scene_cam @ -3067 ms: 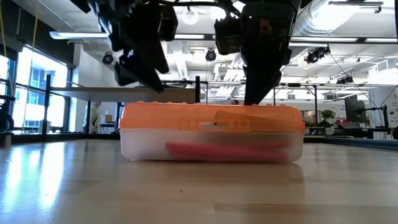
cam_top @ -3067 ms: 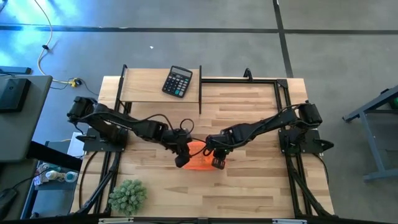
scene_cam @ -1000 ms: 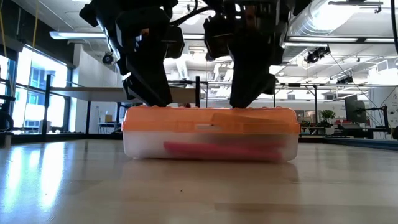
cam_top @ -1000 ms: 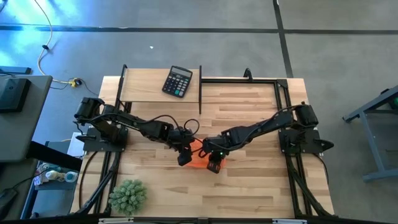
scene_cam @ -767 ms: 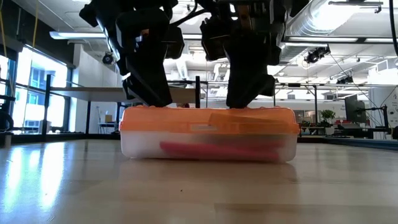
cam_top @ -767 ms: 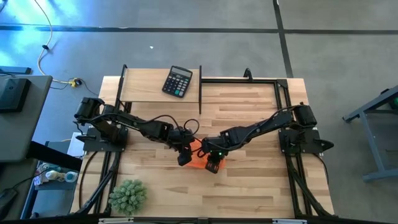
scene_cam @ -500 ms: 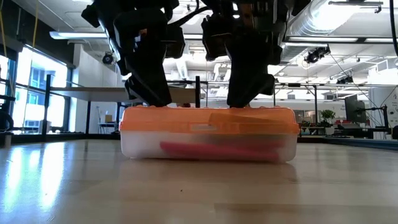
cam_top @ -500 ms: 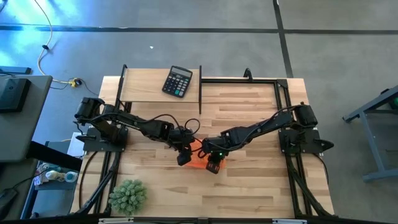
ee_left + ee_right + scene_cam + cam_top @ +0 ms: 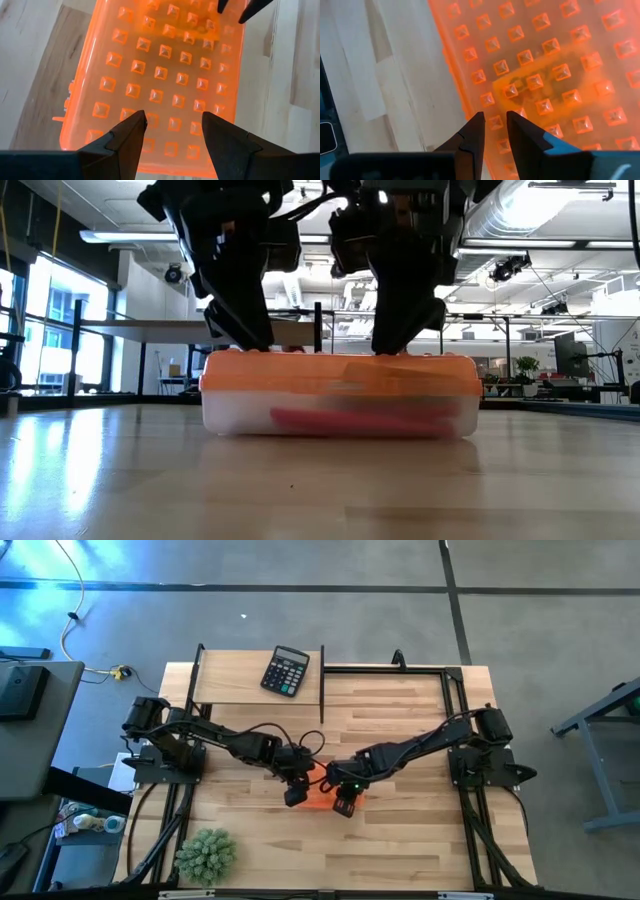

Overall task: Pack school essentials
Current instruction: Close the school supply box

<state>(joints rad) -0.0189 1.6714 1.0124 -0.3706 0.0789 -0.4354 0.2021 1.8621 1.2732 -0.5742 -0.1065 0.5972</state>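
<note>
A clear plastic case (image 9: 340, 415) with an orange studded lid (image 9: 318, 798) lies flat on the table's middle. Through its wall a pinkish-red long thing (image 9: 360, 420) shows inside; the other school essentials are hidden. My left gripper (image 9: 293, 795) comes down on the lid's left part, fingers apart, nothing between them. My right gripper (image 9: 345, 805) comes down on the lid's right part, with only a narrow gap between its fingers. My left gripper (image 9: 173, 120) sets both fingertips (image 9: 137, 120) on the lid's studded top (image 9: 165, 100), near its left end, slanting down from above. The case stays flat on the table. My right gripper (image 9: 494, 120) sets its fingertips (image 9: 476, 122) on the lid's top beside a long edge (image 9: 485, 100), slanting down from above; the tips meet the lid (image 9: 400, 352) right of its middle.
A black calculator (image 9: 286, 671) lies on the raised shelf at the far left. A spiky green plant (image 9: 206, 854) stands at the near left corner. A black metal frame (image 9: 322, 680) runs along the far side. Bare wood lies near and right of the case.
</note>
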